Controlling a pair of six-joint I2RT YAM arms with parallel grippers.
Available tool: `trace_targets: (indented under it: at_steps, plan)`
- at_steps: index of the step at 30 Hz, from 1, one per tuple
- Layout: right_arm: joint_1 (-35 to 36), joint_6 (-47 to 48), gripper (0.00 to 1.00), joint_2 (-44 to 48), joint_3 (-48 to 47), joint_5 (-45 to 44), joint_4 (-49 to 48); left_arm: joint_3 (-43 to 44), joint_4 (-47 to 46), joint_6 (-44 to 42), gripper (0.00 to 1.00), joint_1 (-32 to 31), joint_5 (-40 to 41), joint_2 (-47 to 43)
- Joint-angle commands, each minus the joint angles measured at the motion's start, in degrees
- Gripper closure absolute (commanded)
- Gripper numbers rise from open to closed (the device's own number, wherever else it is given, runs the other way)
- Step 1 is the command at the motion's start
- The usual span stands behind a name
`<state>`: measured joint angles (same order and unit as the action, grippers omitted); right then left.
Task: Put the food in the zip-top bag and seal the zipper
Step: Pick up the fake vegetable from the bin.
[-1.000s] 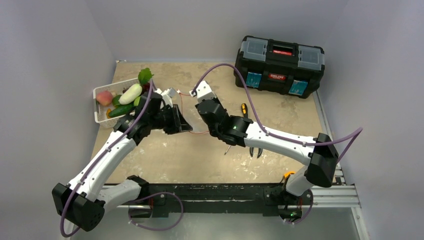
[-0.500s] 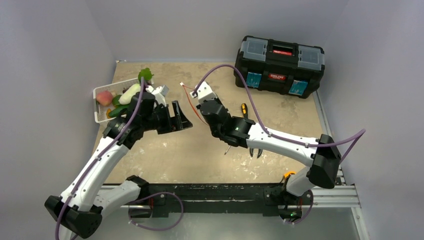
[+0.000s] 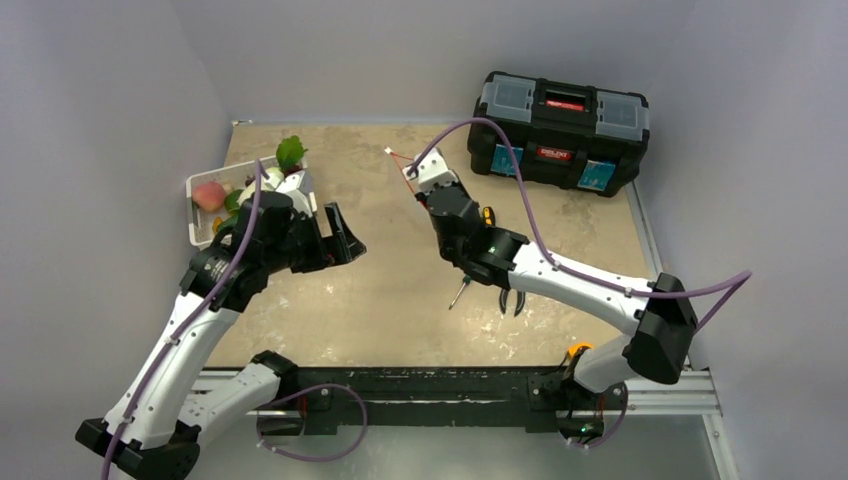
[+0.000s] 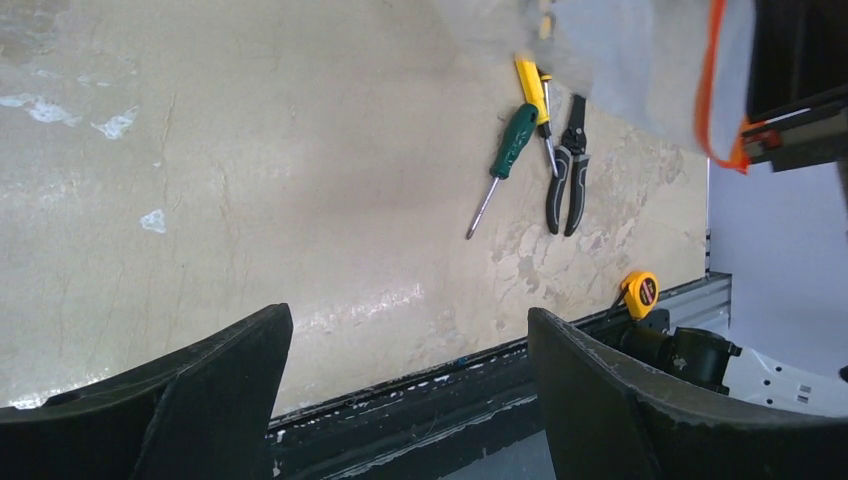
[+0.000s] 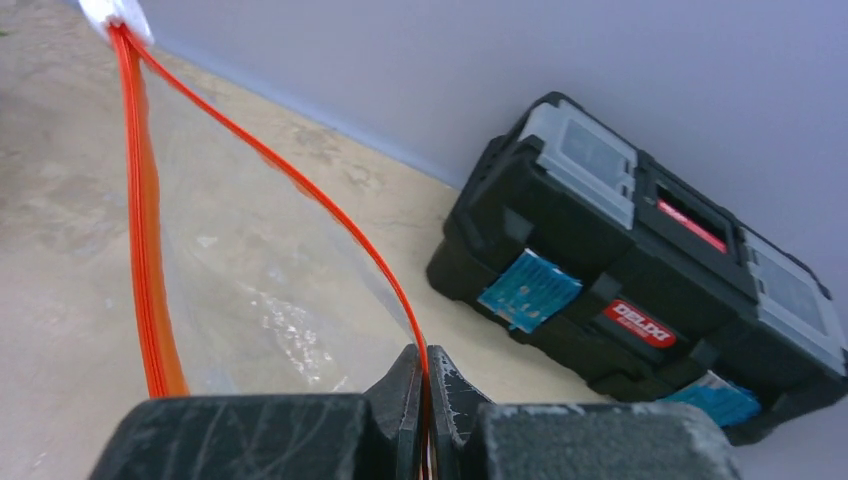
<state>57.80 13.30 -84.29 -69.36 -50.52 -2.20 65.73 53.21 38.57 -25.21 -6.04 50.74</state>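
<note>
My right end effector (image 5: 427, 378) is closed on the orange zipper (image 5: 145, 250). It holds the clear zip-top bag (image 5: 260, 280) up above the tabletop (image 3: 400, 290), and the two orange edges of the bag stand apart. The left end effector (image 4: 408, 320) is wide open, with nothing between its fingers. The food sits in the white basket (image 3: 197, 225) at the far left. I see the peach (image 3: 208, 194) and a green leaf (image 3: 291, 152) (the left arm (image 3: 185, 340) partly hides the rest). The black toolbox (image 3: 558, 128) is shut.
</note>
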Motion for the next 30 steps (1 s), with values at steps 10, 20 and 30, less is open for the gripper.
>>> trace_targets:
  at_steps: [10,20,30]
  plan:
    - [0.41,-9.75,1.0,-3.88,0.54,7.18,-0.47,0.7,5.05,0.51,0.11,-0.25,6.6,5.71]
    - [2.58,-19.82,1.0,-15.41,2.53,21.75,-4.47,-0.81,4.42,2.74,0.09,-0.19,10.79,2.36]
    - [2.46,-24.35,1.0,-18.15,2.28,29.06,-4.32,2.3,3.78,1.63,0.05,6.92,13.65,11.0]
